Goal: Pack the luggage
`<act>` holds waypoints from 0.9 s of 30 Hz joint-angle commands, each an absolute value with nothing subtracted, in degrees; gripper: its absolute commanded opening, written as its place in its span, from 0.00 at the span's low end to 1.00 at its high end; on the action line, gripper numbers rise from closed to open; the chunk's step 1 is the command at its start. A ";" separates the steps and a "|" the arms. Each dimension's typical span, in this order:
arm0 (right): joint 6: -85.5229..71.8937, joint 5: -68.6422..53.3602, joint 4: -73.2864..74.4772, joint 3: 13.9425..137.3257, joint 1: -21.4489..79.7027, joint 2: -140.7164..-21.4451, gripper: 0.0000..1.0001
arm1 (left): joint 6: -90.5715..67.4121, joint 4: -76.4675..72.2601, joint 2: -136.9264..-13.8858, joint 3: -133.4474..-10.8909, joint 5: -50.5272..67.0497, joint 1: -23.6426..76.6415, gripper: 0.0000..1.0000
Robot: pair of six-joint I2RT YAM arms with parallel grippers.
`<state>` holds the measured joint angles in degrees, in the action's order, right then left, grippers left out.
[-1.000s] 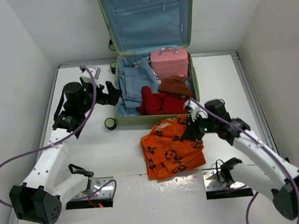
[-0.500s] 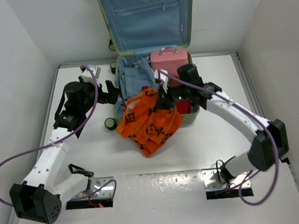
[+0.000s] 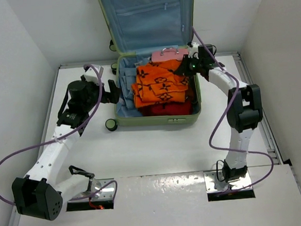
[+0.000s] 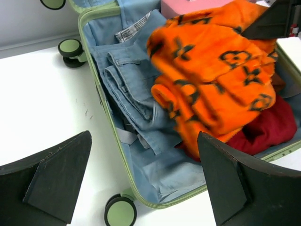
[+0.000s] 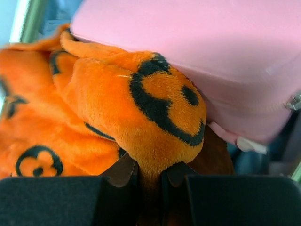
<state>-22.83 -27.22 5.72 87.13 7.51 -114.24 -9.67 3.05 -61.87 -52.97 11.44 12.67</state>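
The luggage point(image 3: 156, 121), a light green hard-shell suitcase with blue lining, lies open at the back of the table, lid upright. Inside lie folded jeans point(image 3: 128, 88) point(image 4: 131, 89), a red garment point(image 3: 168, 108) point(image 4: 268, 129) and a pink case point(image 3: 164, 55) point(image 5: 211, 52). An orange blanket with black motifs point(image 3: 161, 84) point(image 4: 221, 70) point(image 5: 117, 113) is spread over them. My right gripper point(image 3: 190, 69) point(image 5: 150, 172) is shut on a fold of that blanket, beside the pink case. My left gripper point(image 3: 117, 93) point(image 4: 146, 179) hangs open beside the suitcase's left side, holding nothing.
A black-and-green wheel point(image 3: 110, 125) point(image 4: 120, 212) juts from the suitcase's front left; others show at its back left point(image 4: 71, 48). White walls close in on both sides. Purple cables loop from both arms.
The right arm has carried the orange blanket from the table in front of the suitcase up and back into it, over the red garment. The left arm has barely moved.
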 commanded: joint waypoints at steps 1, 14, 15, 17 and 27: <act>-23.48 -21.10 7.18 88.42 7.38 -111.88 0.00 | -8.70 0.53 -62.14 -55.02 10.20 12.92 1.00; -16.44 -25.23 28.03 88.76 9.58 -110.57 0.24 | -10.37 -0.53 -66.27 -57.12 5.37 11.87 1.00; -16.26 -24.88 27.86 88.86 9.32 -110.13 0.33 | -11.50 -0.53 -67.49 -58.26 5.36 11.26 1.00; -16.09 -24.79 27.16 90.08 8.27 -108.02 0.56 | -13.26 -0.53 -68.72 -60.11 5.36 9.32 1.00; -26.96 -30.50 1.69 92.72 0.27 -101.42 0.81 | -21.09 -1.85 -91.09 -86.45 15.11 -0.08 1.00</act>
<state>-21.47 -28.53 16.47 89.06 2.22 -105.01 -17.76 0.69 -84.33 -78.28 11.07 1.48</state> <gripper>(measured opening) 0.804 0.997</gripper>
